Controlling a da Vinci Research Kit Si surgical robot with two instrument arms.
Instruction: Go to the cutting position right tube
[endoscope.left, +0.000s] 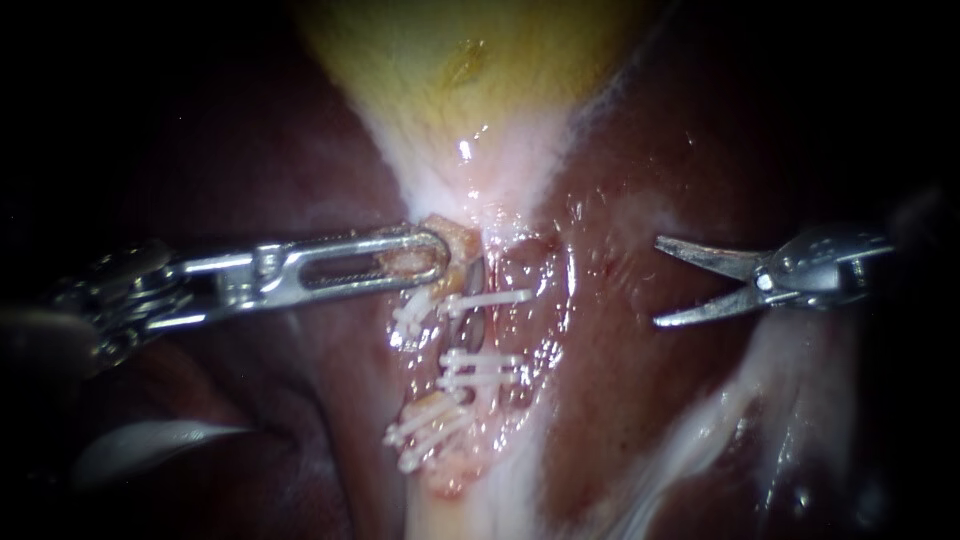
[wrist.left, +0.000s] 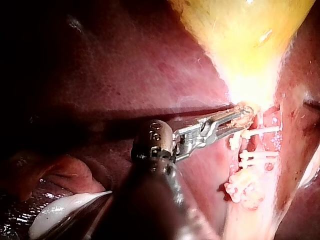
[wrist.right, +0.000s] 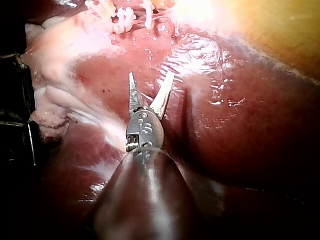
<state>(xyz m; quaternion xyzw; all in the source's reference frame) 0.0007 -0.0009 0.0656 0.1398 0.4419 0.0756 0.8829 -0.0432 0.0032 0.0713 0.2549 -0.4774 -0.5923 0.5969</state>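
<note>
Right tube (endoscope.left: 505, 328): thin reddish strand at mid-field, running near to far below the gallbladder's neck, on the right side of the clipped bundle.

Dark red, glistening liver (endoscope.left: 630, 400) surrounds everything. Yellow-green gallbladder (endoscope.left: 450, 60) lies at the far side and tapers to a white neck.

Your left instrument (endoscope.left: 440, 258), with slotted steel jaws, is clamped on a tan lump of tissue (endoscope.left: 458, 240) at that neck, just left of the tube. Your right instrument (endoscope.left: 660, 282), with two curved blades, stands spread and holds nothing. It is well to the right of the tube, over liver.

White plastic clips (endoscope.left: 490, 298) cross the bundle: one far, a pair in the middle, more near-left.

Handling, as judged: soft, wet, slippery and light, easily torn, stiffened only by the clips. Don't grasp it. Straddle the bare stretch between the far clip and the middle pair with the blades.

Left wrist view alone shows both jaws biting the tan lump of tissue (wrist.left: 244, 117) from two sides. Right wrist view alone shows the gap of your right instrument (wrist.right: 151, 76) plainly, with the clips (wrist.right: 125, 17) well ahead of it. It does not show which tube is which.
</note>
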